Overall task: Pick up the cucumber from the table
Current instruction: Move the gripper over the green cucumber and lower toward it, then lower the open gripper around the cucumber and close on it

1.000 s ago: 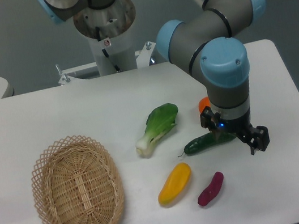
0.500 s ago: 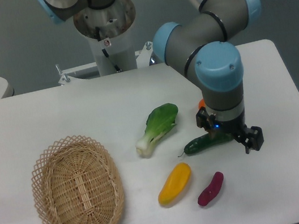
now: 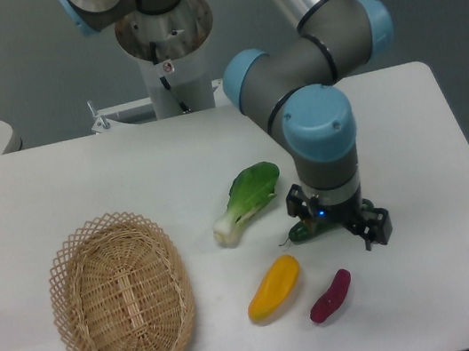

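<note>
The dark green cucumber (image 3: 302, 233) lies on the white table (image 3: 83, 183), right of centre. Only its two ends and thin stem tip show; the rest is hidden under my wrist. My gripper (image 3: 336, 217) hangs well above the cucumber and points down. Its jaws stand apart, with one finger at the back left and one finger (image 3: 377, 228) at the front right of the cucumber. I cannot tell whether the fingers touch it. The gripper holds nothing.
A light-green bok choy (image 3: 247, 198) lies just left of the cucumber. A yellow vegetable (image 3: 273, 288) and a purple one (image 3: 330, 295) lie in front of it. An oval wicker basket (image 3: 122, 298) stands at the front left. The arm's base is at the table's back.
My gripper has moved left along the cucumber and now covers most of it. The orange thing seen behind the wrist earlier is now hidden. The cucumber has not moved.
</note>
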Motion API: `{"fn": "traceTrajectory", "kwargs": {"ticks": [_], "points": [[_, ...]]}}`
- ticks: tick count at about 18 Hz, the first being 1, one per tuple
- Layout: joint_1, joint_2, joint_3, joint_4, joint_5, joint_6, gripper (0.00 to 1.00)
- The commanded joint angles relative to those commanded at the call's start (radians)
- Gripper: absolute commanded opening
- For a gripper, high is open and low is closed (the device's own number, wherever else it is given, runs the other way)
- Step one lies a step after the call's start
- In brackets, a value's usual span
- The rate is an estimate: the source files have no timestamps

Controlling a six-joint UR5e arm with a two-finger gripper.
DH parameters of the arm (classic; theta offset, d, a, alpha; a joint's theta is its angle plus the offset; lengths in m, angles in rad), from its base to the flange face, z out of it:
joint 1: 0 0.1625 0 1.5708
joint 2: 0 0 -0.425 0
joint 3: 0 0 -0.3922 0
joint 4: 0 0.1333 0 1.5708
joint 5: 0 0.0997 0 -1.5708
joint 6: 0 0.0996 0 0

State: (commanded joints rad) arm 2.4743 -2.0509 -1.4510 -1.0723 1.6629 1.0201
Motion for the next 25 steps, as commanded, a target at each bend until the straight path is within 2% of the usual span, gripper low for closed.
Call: {"fn": "traceTrajectory", "kwargs": {"ticks": [4, 6, 9, 12, 16, 22, 25], "points": [[0.003, -0.031, -0.020, 0.009, 0.003, -0.025, 1.00], [0.008, -0.048, -0.022, 0.050, 0.008, -0.005, 1.00], [0.014, -0.057, -0.051, 0.055, 0.021, 0.163, 1.00], [0.060, -0.034, -0.087, 0.054, 0.035, 0.322, 1.00], [0.080, -0.029, -0.144, 0.061, 0.037, 0.492, 1.00], [0.095, -0.032, -0.198, 0.067, 0.043, 0.549, 1.00], [0.095, -0.041, -0.229, 0.129, 0.043, 0.549, 1.00]]}}
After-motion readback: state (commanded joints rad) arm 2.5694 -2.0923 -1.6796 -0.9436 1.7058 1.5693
